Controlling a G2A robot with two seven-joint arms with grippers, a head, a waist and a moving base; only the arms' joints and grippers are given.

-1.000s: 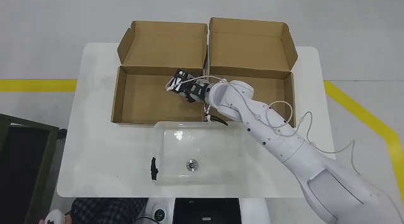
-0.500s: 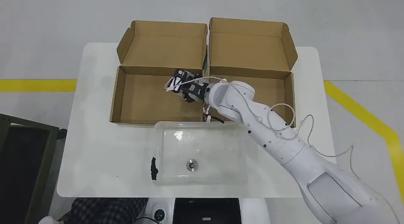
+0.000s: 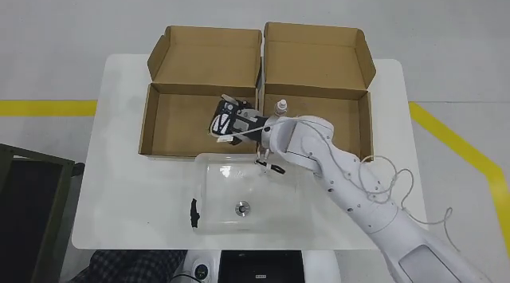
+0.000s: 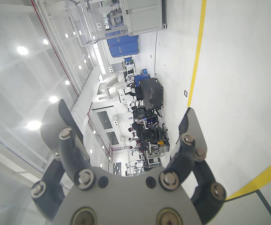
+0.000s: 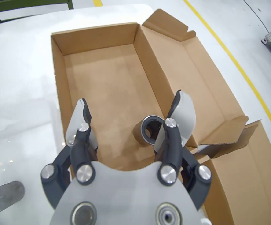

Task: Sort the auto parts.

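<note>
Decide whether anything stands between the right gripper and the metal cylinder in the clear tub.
Nothing visible covers the cylinder. The open right gripper hangs over a cardboard box, so that box's near wall and the rim of the clear tub lie between them sideways.

White table (image 3: 119, 171) with rounded corners, standing on a pale grey floor (image 3: 80, 12). Yellow floor line (image 3: 48, 108) emerging at the table's left and right sides. Dark green rack (image 3: 32, 203) at near left, just beside the table. In the hall beyond: aluminium-framed enclosure (image 4: 126, 8), blue cabinets (image 4: 123, 45), round ceiling lights (image 4: 23, 50).
</note>
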